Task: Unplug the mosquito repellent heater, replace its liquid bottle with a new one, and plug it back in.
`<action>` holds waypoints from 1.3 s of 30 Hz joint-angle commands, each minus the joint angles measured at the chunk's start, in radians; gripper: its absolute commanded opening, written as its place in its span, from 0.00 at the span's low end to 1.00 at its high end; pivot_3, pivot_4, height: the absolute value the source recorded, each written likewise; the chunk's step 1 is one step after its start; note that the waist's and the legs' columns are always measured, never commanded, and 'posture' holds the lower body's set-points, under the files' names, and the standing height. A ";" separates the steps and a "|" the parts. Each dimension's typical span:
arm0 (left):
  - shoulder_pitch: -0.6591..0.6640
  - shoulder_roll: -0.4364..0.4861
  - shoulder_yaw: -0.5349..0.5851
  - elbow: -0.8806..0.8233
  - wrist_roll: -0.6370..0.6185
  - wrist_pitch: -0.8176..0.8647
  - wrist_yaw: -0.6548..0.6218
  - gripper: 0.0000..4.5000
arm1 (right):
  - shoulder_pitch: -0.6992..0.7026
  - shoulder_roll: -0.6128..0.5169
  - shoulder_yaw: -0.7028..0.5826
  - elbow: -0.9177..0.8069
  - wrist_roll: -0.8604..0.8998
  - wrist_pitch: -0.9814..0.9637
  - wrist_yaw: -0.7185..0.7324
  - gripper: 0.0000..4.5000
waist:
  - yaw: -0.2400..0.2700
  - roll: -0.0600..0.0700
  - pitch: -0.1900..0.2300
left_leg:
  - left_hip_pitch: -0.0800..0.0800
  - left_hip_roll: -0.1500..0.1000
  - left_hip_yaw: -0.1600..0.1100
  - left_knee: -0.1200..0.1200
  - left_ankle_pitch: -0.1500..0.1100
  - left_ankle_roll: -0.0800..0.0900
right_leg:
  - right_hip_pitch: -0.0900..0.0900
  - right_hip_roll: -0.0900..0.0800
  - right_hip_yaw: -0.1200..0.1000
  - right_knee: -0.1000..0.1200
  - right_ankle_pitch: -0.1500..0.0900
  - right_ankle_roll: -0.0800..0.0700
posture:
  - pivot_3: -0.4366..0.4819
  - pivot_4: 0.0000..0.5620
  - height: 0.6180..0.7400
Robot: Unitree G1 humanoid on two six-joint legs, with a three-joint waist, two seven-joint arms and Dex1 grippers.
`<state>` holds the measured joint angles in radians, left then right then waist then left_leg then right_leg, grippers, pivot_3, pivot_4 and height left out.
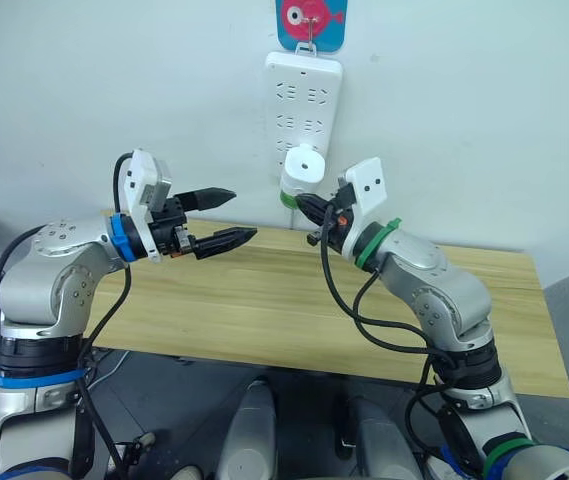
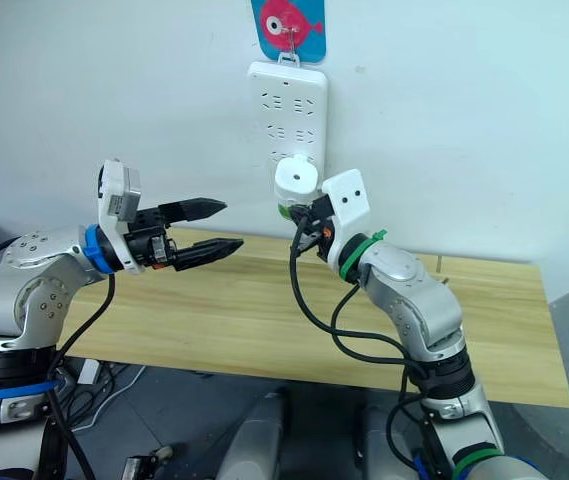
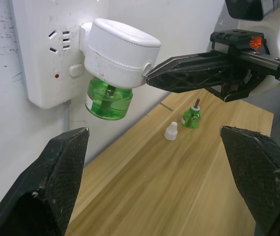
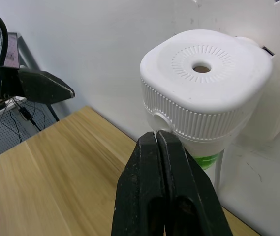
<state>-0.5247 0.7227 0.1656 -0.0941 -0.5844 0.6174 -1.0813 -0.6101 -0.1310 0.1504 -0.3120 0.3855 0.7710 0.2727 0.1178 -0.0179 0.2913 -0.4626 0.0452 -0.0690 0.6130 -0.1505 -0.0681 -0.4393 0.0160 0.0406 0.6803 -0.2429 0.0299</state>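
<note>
White mosquito repellent heater [image 1: 303,163] plugged into wall strip [image 1: 303,100], right claw [image 4: 163,147] pressed together at its edge, left claw [image 1: 226,216] spread, well apart.

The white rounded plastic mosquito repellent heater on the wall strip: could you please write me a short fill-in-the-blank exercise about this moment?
1. The white rounded plastic mosquito repellent heater is plugged into the long white ____ on the wall.
2. The bottle under the heater holds ____ liquid.
3. The right gripper, beside the heater, has its fingers ____.
4. The left gripper has its fingers ____ and holds nothing.

Missing words: power strip; green; shut; open
</note>
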 commanded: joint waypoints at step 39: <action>-0.037 -0.002 -0.034 0.051 0.014 -0.078 -0.002 1.00 | -0.033 0.020 -0.069 -0.052 -0.030 -0.001 -0.082 0.01 | 0.014 0.000 0.000 | 0.001 0.001 0.001 -0.001 0.000 -0.001 | 0.000 0.000 0.000 0.001 0.000 0.000 | 0.87 0.39 1.00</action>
<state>-0.5455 0.7178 0.1204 -0.0368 -0.5678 0.5587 -1.0814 -0.6104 -0.1105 0.1189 -0.3493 0.3882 0.8131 0.2328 0.1319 -0.0180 0.2911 -0.4611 0.0458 -0.0683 0.6123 -0.1500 -0.0686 -0.4391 0.0165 0.0411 0.6812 -0.2429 0.0295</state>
